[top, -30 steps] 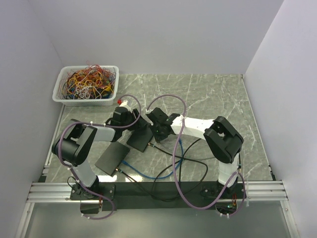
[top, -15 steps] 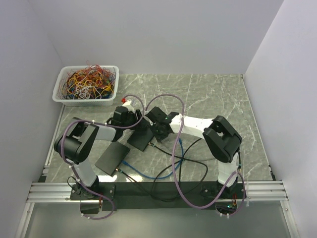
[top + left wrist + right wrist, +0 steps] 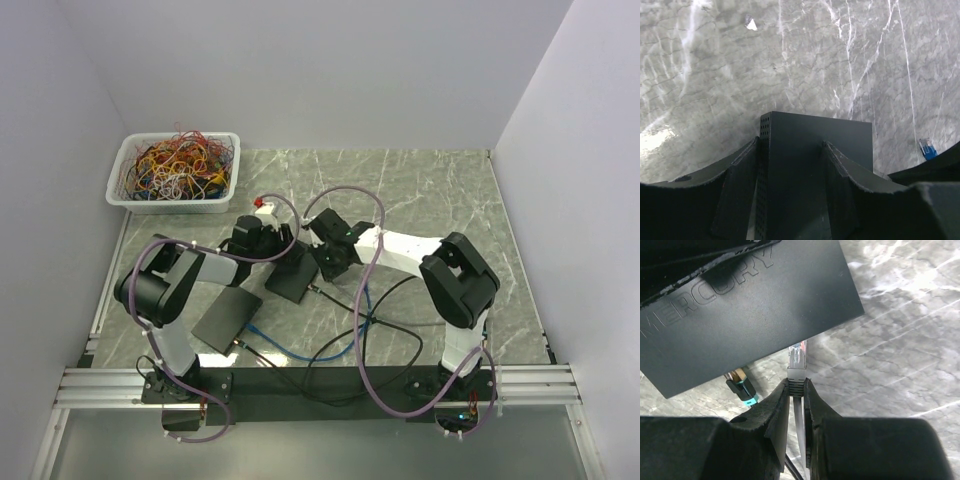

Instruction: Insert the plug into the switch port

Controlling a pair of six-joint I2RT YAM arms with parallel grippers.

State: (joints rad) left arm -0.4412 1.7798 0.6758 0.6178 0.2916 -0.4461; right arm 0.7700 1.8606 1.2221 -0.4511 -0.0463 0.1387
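The matte black rectangular switch box (image 3: pixel 295 277) anchored the work. The left gripper (image 3: pixel 791 145) was part open over it, fingers at its body, apparently to steady it and offer its port side to the other arm. The right gripper (image 3: pixel 796 386) was pinched tight on the pale boot just behind the clear plastic plug (image 3: pixel 798 356), holding it nose-first at the box's edge. The tip met that edge, but whether it had entered a port could not be told. A black teal-collared connector (image 3: pixel 742 389) sat at the same side, just beside the plug.

Plain pale walls (image 3: pixel 300 70) closed in a grey-green marble-patterned table (image 3: pixel 430 190). A white tray of tangled coloured wires (image 3: pixel 175 170) stood at its far left, and a second flat black box (image 3: pixel 228 318) lay near the left arm.
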